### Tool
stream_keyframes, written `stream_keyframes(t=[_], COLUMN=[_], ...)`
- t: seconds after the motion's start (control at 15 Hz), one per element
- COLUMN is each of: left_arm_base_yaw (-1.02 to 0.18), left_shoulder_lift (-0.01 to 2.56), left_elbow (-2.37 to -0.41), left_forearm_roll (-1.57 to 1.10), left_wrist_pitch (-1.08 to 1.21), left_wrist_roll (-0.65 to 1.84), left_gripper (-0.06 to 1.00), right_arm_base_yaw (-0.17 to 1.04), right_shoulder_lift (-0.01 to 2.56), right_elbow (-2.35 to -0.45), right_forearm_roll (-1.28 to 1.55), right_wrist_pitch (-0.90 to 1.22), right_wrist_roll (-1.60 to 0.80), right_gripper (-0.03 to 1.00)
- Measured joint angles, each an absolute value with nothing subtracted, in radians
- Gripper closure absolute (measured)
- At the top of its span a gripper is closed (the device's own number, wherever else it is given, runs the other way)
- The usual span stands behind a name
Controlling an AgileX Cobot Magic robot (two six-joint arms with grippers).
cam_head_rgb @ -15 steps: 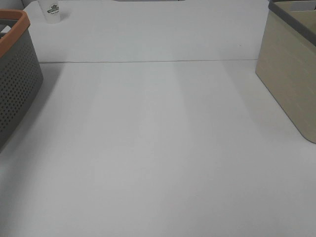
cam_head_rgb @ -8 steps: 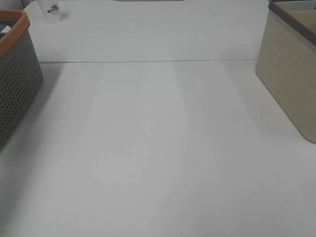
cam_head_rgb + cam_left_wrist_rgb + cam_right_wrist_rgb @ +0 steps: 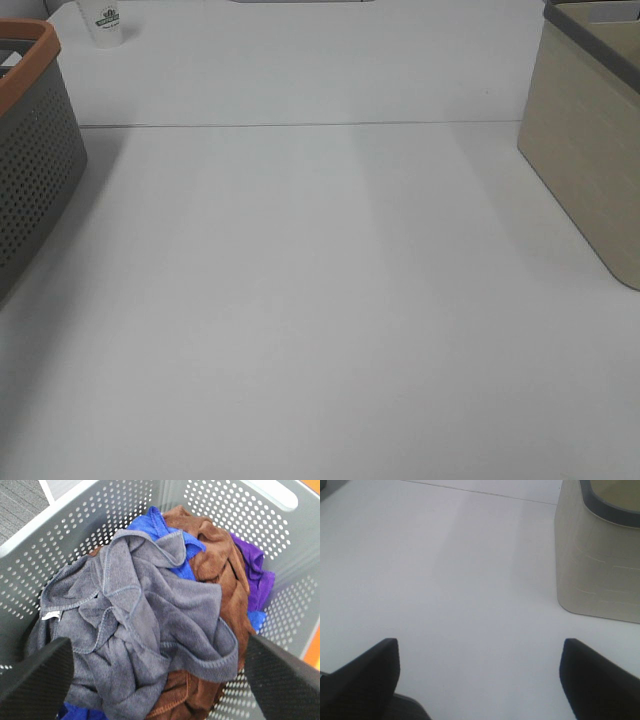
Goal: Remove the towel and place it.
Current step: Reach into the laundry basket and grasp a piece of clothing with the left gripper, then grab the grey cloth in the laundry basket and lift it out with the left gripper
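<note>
The white cup (image 3: 106, 22) carries a dark logo too small to read.

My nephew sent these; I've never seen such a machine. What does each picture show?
A robot with two arms, each ending in a two-fingered gripper with a wrist camera. The wide picture, from a camera mounted high, shows a white table, a grey basket left, a beige bin right, a paper cup at the back. The left wrist camera looks into the basket: the left gripper hangs open over a dark grey towel atop brown, blue and purple cloths. The right gripper is open above the table near the bin. Nothing is held.
</note>
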State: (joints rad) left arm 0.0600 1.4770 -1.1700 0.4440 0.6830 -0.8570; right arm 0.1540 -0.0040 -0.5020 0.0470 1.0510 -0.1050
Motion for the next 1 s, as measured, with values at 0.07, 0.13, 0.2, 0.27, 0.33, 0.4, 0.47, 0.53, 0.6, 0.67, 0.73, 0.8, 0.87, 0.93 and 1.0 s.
stream_keyframes(t=[0.07,0.13,0.2,0.27,0.33,0.4,0.47,0.53,0.6,0.67,0.73,0.8,0.87,0.93,1.0], left_arm_base_yaw=[0.088,0.121,0.147,0.168,0.178,0.178,0.178,0.178,0.178,0.178,0.178,0.178,0.178,0.178,0.178], left_shoulder_lift=[1.493,1.507,1.519,1.529,1.555,1.576,1.601,1.629,1.645,1.675,1.7,1.722,1.742,1.754,1.762], left_elbow=[-1.17,-1.17,-1.17,-1.17,-1.17,-1.17,-1.17,-1.17,-1.17,-1.17,-1.17,-1.17,-1.17,-1.17,-1.17], left_forearm_roll=[0.442,0.442,0.436,0.424,0.412,0.4,0.383,0.361,0.353,0.335,0.324,0.318,0.313,0.312,0.312], left_wrist_pitch=[0.667,0.657,0.653,0.639,0.588,0.563,0.541,0.526,0.52,0.514,0.5,0.493,0.479,0.469,0.467], left_wrist_roll=[-0.864,-0.865,-0.854,-0.833,-0.809,-0.807,-0.807,-0.804,-0.803,-0.803,-0.802,-0.799,-0.799,-0.799,-0.799], left_gripper=[0.08,0.08,0.09,0.1,0.1,0.1,0.1,0.1,0.1,0.1,0.11,0.12,0.13,0.16,0.21], right_arm_base_yaw=[0.154,0.154,0.154,0.154,0.154,0.154,0.154,0.154,0.154,0.154,0.154,0.154,0.154,0.154,0.154], right_shoulder_lift=[-0.004,-0.004,-0.004,-0.004,-0.004,-0.004,-0.004,-0.004,-0.004,-0.004,-0.004,-0.004,-0.004,-0.004,-0.004], right_elbow=[-0.502,-0.502,-0.502,-0.502,-0.502,-0.502,-0.502,-0.502,-0.502,-0.502,-0.502,-0.502,-0.502,-0.502,-0.502], right_forearm_roll=[0.047,0.047,0.047,0.047,0.047,0.047,0.047,0.047,0.047,0.047,0.047,0.047,0.047,0.047,0.047], right_wrist_pitch=[1.051,1.051,1.051,1.051,1.051,1.051,1.051,1.051,1.051,1.051,1.051,1.051,1.051,1.051,1.051], right_wrist_roll=[-0.105,-0.105,-0.105,-0.105,-0.105,-0.105,-0.105,-0.105,-0.105,-0.105,-0.105,-0.105,-0.104,-0.104,-0.104], right_gripper=[0.12,0.12,0.12,0.12,0.12,0.12,0.12,0.12,0.12,0.12,0.12,0.12,0.12,0.12,0.12])
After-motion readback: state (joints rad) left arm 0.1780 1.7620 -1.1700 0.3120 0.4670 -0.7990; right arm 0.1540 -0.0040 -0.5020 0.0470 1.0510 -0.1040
